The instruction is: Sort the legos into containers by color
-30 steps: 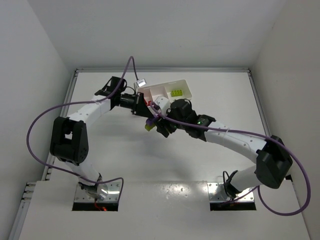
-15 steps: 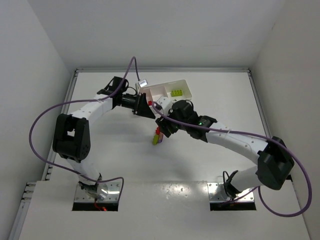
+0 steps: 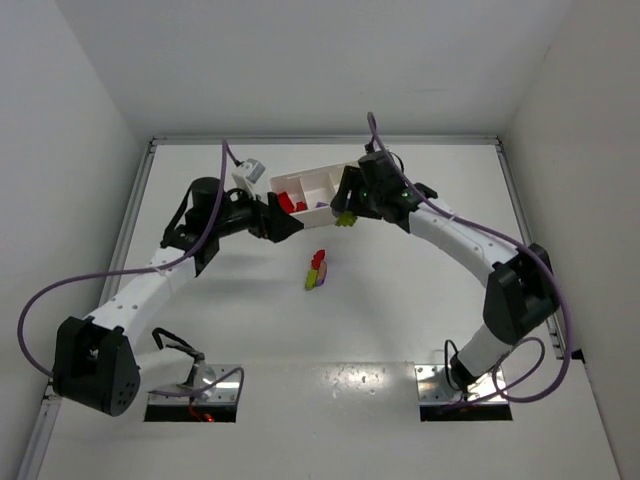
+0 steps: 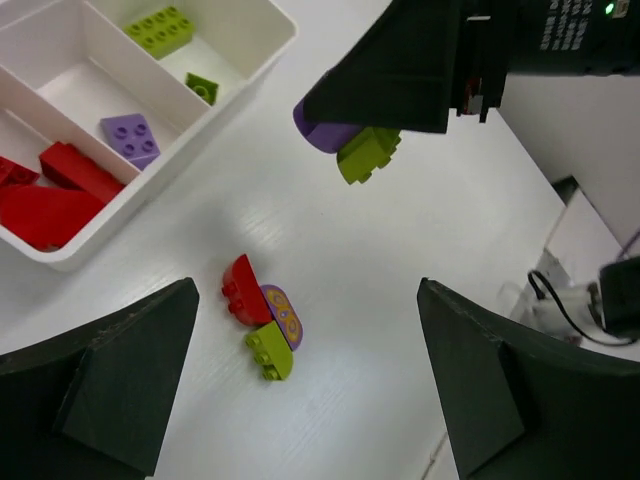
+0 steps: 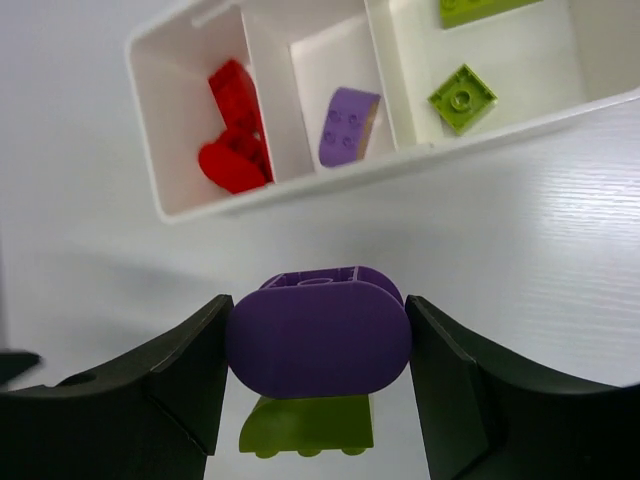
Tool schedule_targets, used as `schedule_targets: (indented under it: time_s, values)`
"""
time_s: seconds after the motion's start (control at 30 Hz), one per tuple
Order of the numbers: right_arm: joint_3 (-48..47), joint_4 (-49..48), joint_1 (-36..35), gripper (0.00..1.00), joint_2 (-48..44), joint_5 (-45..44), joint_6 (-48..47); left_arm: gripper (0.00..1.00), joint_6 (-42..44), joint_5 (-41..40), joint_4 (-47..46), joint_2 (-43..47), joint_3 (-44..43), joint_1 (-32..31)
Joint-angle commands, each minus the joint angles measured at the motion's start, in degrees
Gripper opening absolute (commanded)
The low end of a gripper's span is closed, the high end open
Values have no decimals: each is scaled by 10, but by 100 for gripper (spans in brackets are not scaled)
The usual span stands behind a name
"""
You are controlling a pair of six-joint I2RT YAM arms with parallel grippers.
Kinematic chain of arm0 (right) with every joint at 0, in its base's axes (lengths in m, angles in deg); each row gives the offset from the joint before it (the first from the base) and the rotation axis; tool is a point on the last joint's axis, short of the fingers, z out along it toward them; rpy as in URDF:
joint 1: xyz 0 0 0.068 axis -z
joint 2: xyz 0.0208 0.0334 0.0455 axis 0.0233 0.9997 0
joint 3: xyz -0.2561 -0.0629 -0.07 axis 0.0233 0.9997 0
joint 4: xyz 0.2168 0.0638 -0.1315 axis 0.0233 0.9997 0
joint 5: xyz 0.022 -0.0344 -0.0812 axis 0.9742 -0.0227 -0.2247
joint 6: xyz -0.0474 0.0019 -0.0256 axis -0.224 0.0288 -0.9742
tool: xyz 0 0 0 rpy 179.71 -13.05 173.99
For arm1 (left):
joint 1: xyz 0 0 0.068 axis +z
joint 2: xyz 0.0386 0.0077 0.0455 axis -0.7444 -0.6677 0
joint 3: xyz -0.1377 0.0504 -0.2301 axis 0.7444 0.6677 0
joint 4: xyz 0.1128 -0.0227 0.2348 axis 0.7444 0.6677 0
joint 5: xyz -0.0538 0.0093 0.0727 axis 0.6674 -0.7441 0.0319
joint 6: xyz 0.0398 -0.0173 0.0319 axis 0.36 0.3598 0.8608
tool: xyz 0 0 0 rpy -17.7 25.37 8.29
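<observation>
Sorting is partly done: the tray (image 5: 420,158) holds red legos (image 5: 235,130) in one end compartment, a purple wedge (image 5: 348,125) in the middle and lime pieces (image 5: 462,98) at the other end. The right end effector (image 5: 318,345) clenches a purple brick (image 4: 320,135) with a lime brick (image 4: 368,155) stuck beneath, above the bench (image 3: 400,300) just beside the tray. The left end effector (image 3: 285,216) hangs released and empty over a joined red-purple-lime trio (image 4: 265,320) (likely needing separation first).
</observation>
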Motion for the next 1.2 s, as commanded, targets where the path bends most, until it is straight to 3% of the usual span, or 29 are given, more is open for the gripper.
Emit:
schedule_targets:
  time_s: [0.0,0.13,0.37,0.63,1.17]
  values:
    - [-101,57,-4,0,35,-51,166,98,-46,-123,-46,7,1,-30]
    - [-172,90,-10,0,79,-75,270,97,-92,-198,-82,4,7,-74]
    - [-206,107,-10,0,89,-61,330,93,-166,-188,-162,-30,-5,-81]
    - [-172,107,-10,0,67,-55,336,90,-236,-165,-203,-79,-32,-75]
    - [-177,77,-20,0,55,-49,319,90,-260,-169,-203,-138,-74,-86]
